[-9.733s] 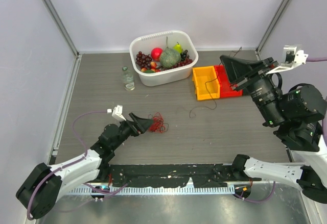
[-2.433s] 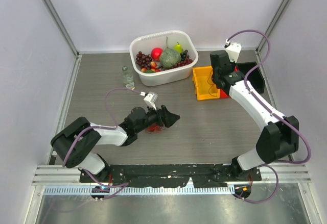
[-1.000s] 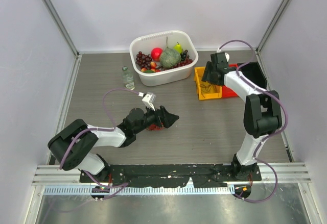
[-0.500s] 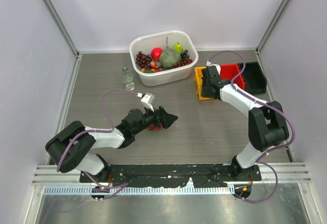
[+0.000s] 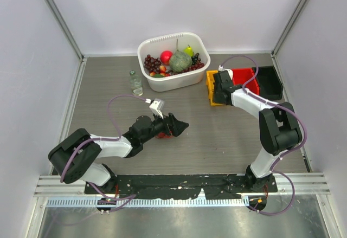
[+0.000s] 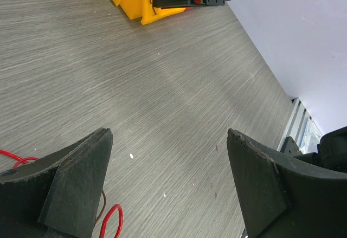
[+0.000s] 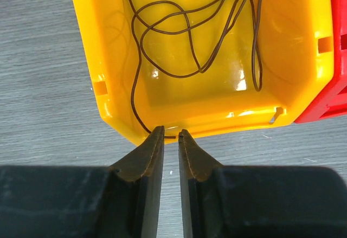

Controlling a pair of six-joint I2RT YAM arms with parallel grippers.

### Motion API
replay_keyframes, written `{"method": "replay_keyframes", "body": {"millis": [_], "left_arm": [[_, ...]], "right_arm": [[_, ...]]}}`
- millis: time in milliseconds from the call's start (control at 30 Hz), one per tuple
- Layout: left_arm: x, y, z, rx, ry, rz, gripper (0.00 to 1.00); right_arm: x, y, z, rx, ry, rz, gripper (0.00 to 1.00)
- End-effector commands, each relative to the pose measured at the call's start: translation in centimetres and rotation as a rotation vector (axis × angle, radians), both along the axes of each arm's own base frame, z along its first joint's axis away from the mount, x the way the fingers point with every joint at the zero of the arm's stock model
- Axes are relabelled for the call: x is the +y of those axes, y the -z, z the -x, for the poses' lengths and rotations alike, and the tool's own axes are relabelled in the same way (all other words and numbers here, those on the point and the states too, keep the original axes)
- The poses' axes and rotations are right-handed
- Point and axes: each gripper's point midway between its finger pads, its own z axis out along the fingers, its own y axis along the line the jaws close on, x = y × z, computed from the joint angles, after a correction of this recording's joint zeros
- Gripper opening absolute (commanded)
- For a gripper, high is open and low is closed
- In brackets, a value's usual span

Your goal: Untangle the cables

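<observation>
The cables lie in two places. Red loops (image 5: 162, 135) sit on the table under my left gripper (image 5: 181, 124), and one red loop (image 6: 118, 211) shows beside its left finger. That gripper (image 6: 168, 140) stands wide open with mostly bare table between the fingers. A thin dark cable (image 7: 201, 70) lies coiled inside the yellow bin (image 7: 92, 43). My right gripper (image 7: 171, 132) hangs at the bin's front wall. Its jaws are almost closed, with a narrow slit left. The dark cable's end runs over the wall and across that slit.
A red bin (image 5: 245, 78) and a black bin (image 5: 269, 83) stand right of the yellow bin (image 5: 209, 89). A white basket (image 5: 198, 78) of fruit sits at the back, with a small bottle (image 5: 135, 83) to its left. Walls enclose the table.
My right gripper has come far down and sideways to the yellow bin's front wall. The left arm has moved a little to the right.
</observation>
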Motion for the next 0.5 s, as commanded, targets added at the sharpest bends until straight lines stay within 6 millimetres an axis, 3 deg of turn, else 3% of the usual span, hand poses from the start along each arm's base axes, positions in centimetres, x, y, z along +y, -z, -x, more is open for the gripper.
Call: {"method": "replay_keyframes", "body": {"millis": [0,167,467], "left_arm": [[-0.1,-1.9,-0.5,-0.065,-0.006,0.031,0.90],[-0.1,-1.8,-0.5,-0.061,-0.006,0.031,0.90],[-0.1,-1.7,-0.5,-0.057,-0.010,0.029,0.90]], "right_arm": [[0.3,-0.4,-1.1,-0.043,-0.003,-0.014,0.23],[0.6,-0.3,-1.2,-0.047,-0.003,-0.012,0.23],[0.5,-3.2,0.4,-0.114,-0.007,0.086,0.25]]}}
